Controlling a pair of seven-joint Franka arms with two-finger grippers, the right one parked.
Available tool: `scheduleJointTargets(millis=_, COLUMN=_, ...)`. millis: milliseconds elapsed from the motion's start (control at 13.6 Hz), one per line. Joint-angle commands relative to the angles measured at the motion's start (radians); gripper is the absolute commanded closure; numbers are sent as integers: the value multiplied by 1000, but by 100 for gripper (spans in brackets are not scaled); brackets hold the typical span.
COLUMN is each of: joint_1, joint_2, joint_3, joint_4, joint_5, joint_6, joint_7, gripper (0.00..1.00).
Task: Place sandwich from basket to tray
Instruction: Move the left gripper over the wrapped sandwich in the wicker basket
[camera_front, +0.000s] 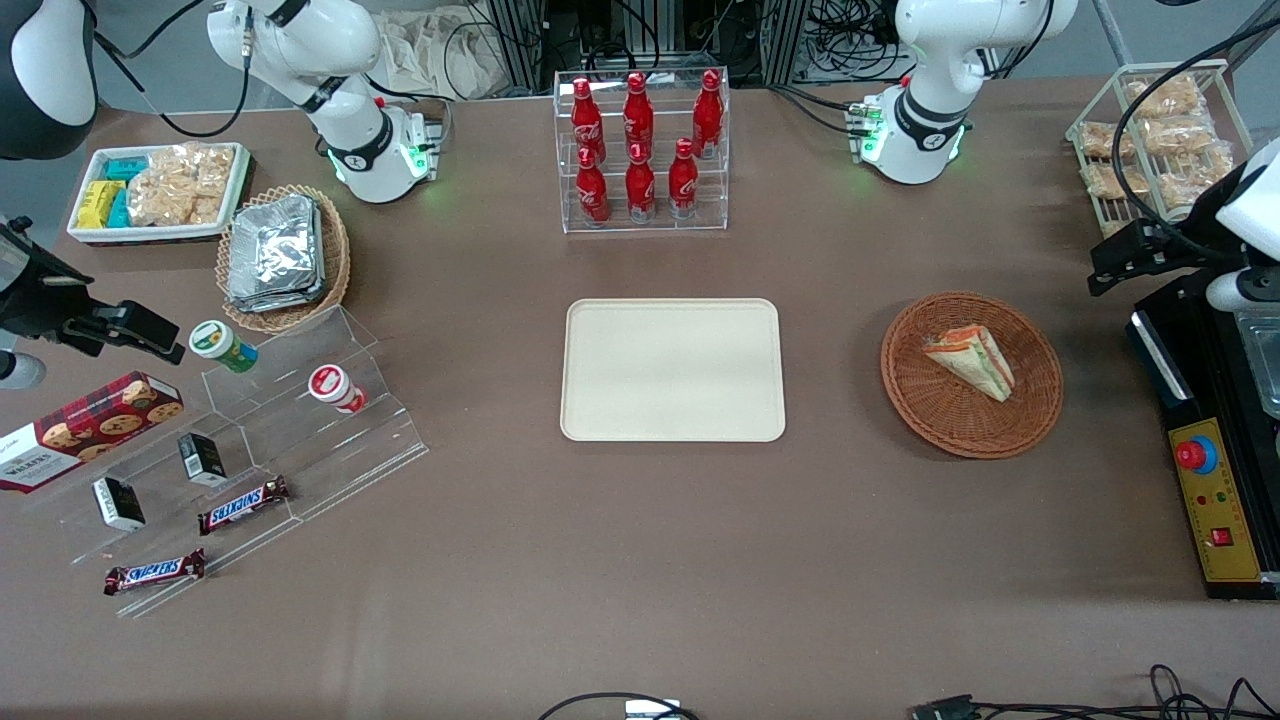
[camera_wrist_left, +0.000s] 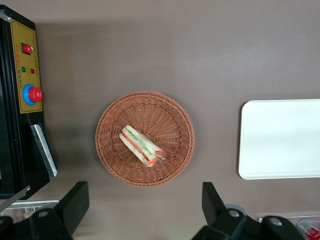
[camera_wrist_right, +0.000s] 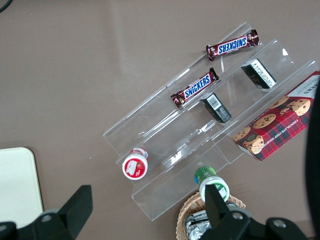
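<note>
Brown tabletop (camera_front: 640, 560), sandwich (camera_front: 971, 361) lying in basket (camera_front: 1040, 415); tray (camera_front: 672, 369) bare.

Basket sits toward the working arm's end, well apart from the tray at mid-table. Sandwich lies on its side, filling edge showing green and orange-red. Gripper (camera_wrist_left: 142, 210) hangs high above the basket, fingers (camera_wrist_left: 75, 202) spread wide, holding nothing. Black control box (camera_front: 1215, 500) beside the basket; rack of red bottles (camera_front: 640, 150) farther from the camera than the tray.
</note>
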Motion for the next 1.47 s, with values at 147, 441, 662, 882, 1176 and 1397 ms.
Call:
scheduleJointTargets(millis=147, joint_1=-8, joint_2=6, joint_3=6, joint_4=13, joint_5=-22, joint_6=-22, joint_7=-94, gripper=0)
scheduleJointTargets(millis=441, joint_1=-9, joint_2=-20, joint_3=6, joint_4=-97, joint_5=-14, joint_6=14, joint_7=-228, gripper=0)
scheduleJointTargets(millis=662, joint_1=0, joint_2=-120, joint_3=10, joint_4=-303, joint_5=-25, joint_6=135, joint_7=-237, gripper=0)
scheduleJointTargets(millis=882, joint_1=17, joint_2=-183, joint_3=12, joint_4=-493, joint_5=-27, joint_6=282, joint_7=-256, gripper=0)
scheduleJointTargets(millis=1176, joint_1=26, joint_2=-221, joint_3=12, joint_4=-705, joint_5=-27, joint_6=502, joint_7=-337, gripper=0)
scheduleJointTargets(millis=1397, joint_1=24, joint_2=-212, joint_3=10, joint_4=-788, joint_5=-22, joint_6=614, joint_7=-429, gripper=0)
